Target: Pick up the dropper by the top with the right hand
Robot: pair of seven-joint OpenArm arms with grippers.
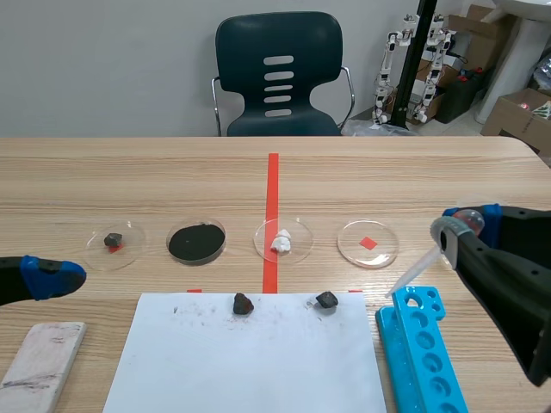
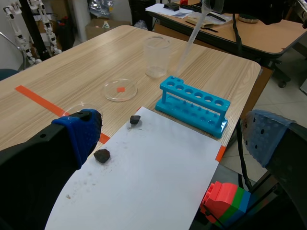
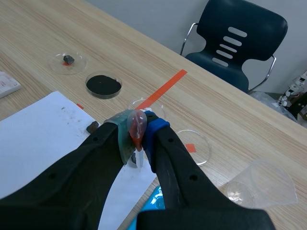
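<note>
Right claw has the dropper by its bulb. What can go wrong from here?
1. The right claw pinches only the soft bulb of the dropper; it may slip or swing, and squeezing harder might push out anything inside.
2. The tip hangs close to the blue rack; a low sideways move may catch it.

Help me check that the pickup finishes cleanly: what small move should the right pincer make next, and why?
Probably a short straight lift. The right pincer is shut on the bulb of the dropper, and its thin tip hangs tilted close over the end of the blue rack, so rising first should clear the rack before any sideways travel.
</note>
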